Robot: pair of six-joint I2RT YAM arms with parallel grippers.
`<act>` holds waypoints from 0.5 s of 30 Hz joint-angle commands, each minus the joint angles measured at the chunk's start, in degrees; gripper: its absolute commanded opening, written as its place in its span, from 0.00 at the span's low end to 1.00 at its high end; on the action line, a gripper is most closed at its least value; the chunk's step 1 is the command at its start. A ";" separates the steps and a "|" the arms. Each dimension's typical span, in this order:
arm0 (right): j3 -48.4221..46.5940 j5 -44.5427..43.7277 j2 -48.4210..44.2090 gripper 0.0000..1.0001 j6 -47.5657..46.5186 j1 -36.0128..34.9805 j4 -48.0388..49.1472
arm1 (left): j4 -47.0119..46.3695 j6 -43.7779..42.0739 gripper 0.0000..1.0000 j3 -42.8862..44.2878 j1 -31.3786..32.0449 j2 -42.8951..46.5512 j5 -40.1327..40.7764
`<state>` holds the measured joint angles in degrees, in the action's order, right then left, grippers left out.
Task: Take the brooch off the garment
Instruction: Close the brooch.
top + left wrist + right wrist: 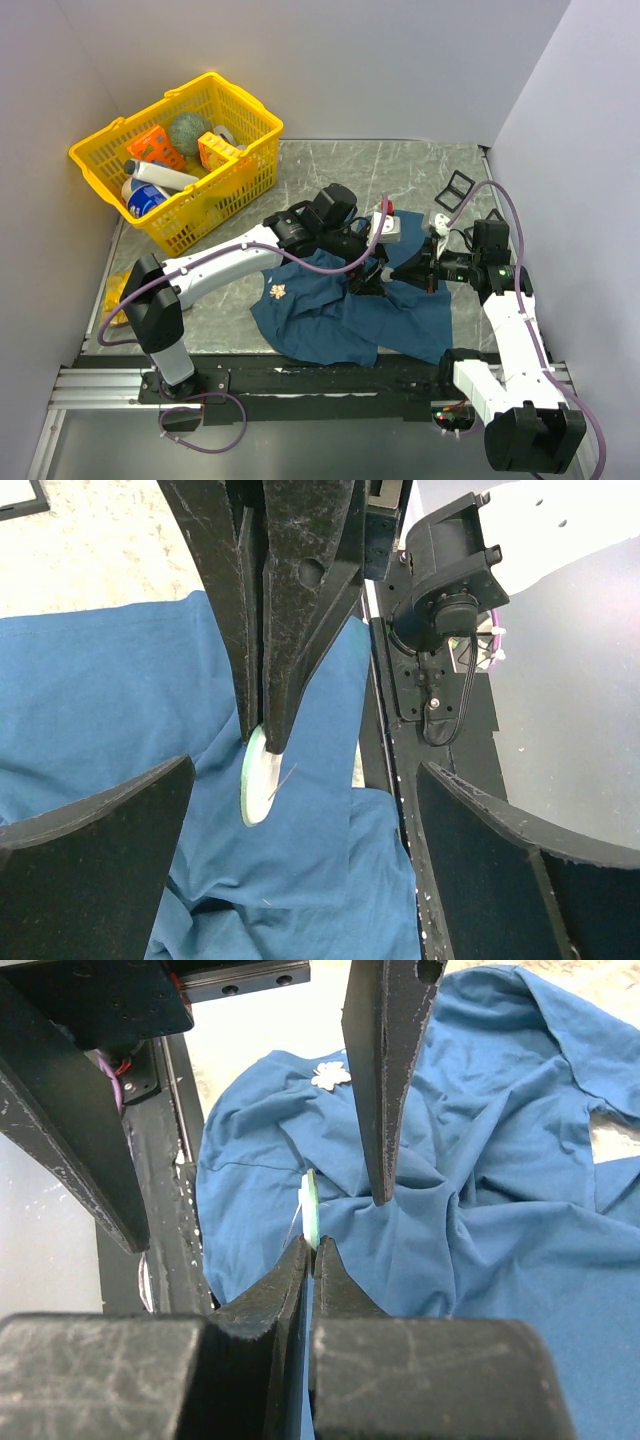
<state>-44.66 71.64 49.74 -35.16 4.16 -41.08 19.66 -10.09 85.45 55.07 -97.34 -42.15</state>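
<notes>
Brooch [258, 780] edge pinched in closed right gripper [312, 1247]; left gripper [305, 777] wide open, empty, astride brooch; pin released, brooch lifted clear of garment

- The right gripper [312, 1245] is seen at the bottom edge, its jaws pressed together on the lower rim of the brooch [311, 1205], a thin pale green disc held upright and viewed edge-on.
- A fine pin is noted just left of the disc.
- The garment [480, 1160] is observed crumpled behind the disc, covering most of the surface [612, 1138].
- The left gripper [258, 1222] is recorded with jaws spread wide, one finger [383, 1080] pointing down just right of the disc.
- A small cream ornament [331, 1075] is seen on the garment farther back.
- A black rail [165, 1190] is noted along the garment's left.
</notes>
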 commanded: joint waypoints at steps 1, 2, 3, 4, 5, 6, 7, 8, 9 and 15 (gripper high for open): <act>0.10 0.08 -0.25 0.00 0.70 0.41 2.06 | -0.76 -0.99 0.99 1.39 -0.05 2.42 -0.04; 0.10 0.52 -0.43 0.00 0.70 0.41 1.97 | -0.76 -1.07 0.99 1.21 -0.14 2.33 -0.04; -0.33 1.22 -0.43 0.00 0.70 0.49 1.88 | -0.76 -1.16 0.99 1.12 -0.05 2.24 0.05; -0.60 2.10 -0.43 0.00 0.70 0.58 1.01 | -0.76 -1.25 0.99 1.12 -0.05 2.24 0.14; -0.86 4.37 -0.34 0.00 0.44 1.10 0.65 | -0.59 -1.34 0.98 1.12 -0.05 2.16 0.14; -1.30 5.43 -0.34 0.00 0.35 1.28 0.13 | -0.68 -1.43 0.98 1.12 -0.05 2.07 0.14; -1.39 6.14 -0.25 0.00 0.00 1.55 -0.57 | -0.68 -1.43 0.98 1.12 -0.05 2.07 -0.03; -1.56 7.02 -0.08 0.00 -0.61 2.07 -1.54 | -0.50 -1.51 0.97 1.21 -0.05 2.07 -0.12; -1.74 8.07 0.18 0.00 -0.70 2.34 -1.89 | -0.41 -1.60 0.97 1.30 -0.05 2.07 -0.21; -2.62 10.98 2.12 0.00 -1.93 3.22 -5.15 | -0.06 -1.78 0.87 1.56 -0.22 2.24 -0.48</act>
<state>-44.99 78.67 50.98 -35.79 6.59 -43.79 19.84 -11.11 85.45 55.05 -97.34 -42.13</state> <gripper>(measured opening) 0.025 0.899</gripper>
